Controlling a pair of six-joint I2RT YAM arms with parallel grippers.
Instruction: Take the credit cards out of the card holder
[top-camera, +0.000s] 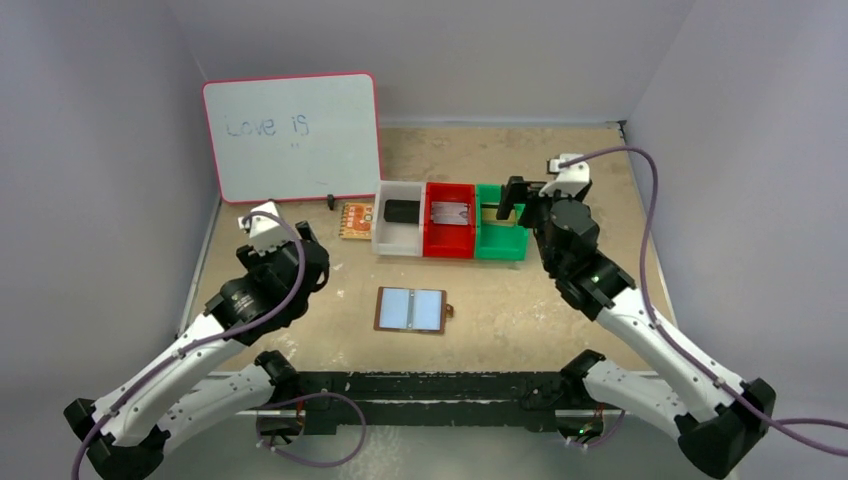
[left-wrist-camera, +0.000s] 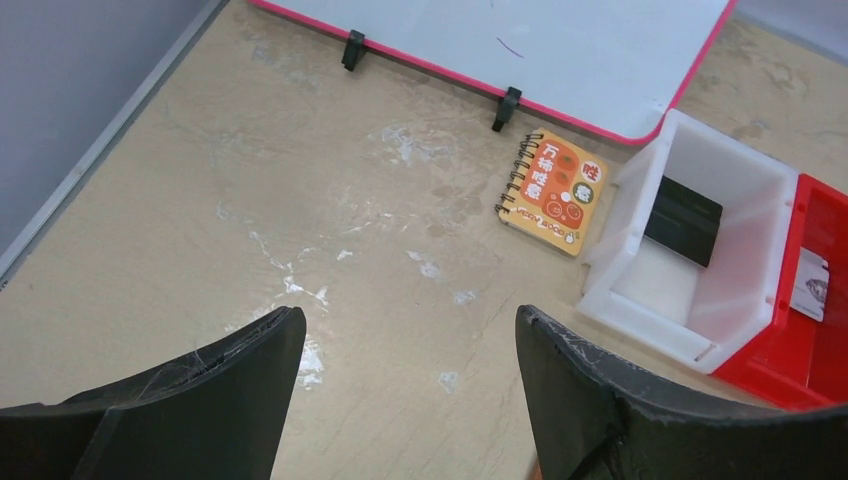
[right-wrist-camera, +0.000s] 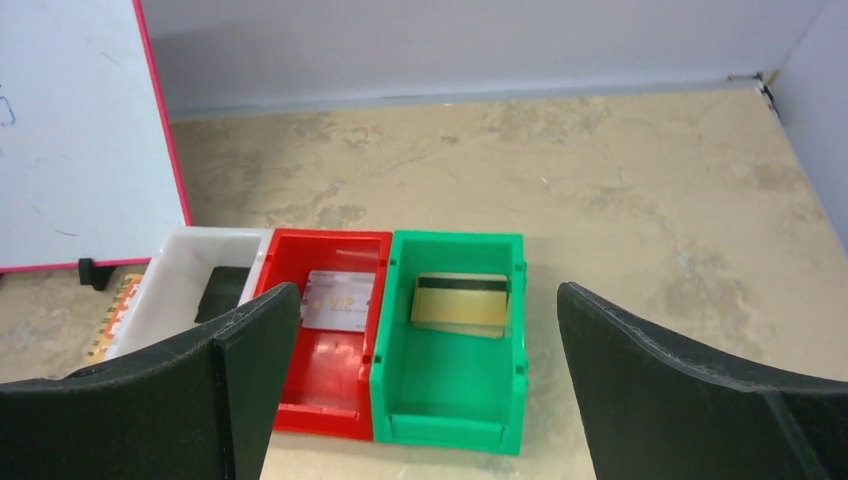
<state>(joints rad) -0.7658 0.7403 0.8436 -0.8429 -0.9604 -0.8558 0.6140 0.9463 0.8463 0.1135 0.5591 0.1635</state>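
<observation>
**Bin snag risk**

Right gripper (right-wrist-camera: 425, 295) and left gripper (left-wrist-camera: 410, 320) gape, empty. A gold credit card (right-wrist-camera: 460, 302) lies below the right jaws; the card holder (top-camera: 411, 309) lies open behind both. Retreating low could clip the green bin (right-wrist-camera: 450, 400).

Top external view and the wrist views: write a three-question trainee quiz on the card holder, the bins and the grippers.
1. True or false: the card holder lies open.
2. Which bin holds the card with the black stripe? A white, B red, C green.
3. Fill in: the left gripper and the right gripper are both ____ and hold nothing.

Key: 1 true. 2 C, the green bin. 3 open.
</observation>
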